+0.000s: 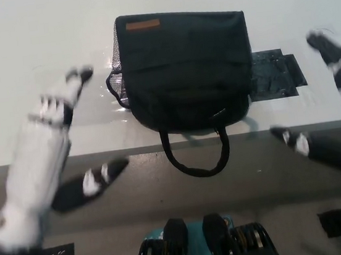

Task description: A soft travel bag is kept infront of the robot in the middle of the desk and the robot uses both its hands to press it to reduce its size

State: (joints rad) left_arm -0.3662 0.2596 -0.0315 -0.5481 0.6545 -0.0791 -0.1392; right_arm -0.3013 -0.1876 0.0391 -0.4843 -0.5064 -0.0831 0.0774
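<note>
Both hands up, spread open, holding nothing: left hand (44, 161) left of travel bag (185, 69), right hand (337, 113) right; bag mid-desk (23, 46), full-sized, untouched; pressing not yet started, all work remains

The white left hand (44, 161) sits at about 8 o'clock in the view, reaching toward 1 o'clock, its fingers spread apart and holding nothing. The black right hand (337, 113) sits at about 3 o'clock, also spread wide and empty, one finger pointing toward 11 o'clock. Both are motion-blurred.
</note>
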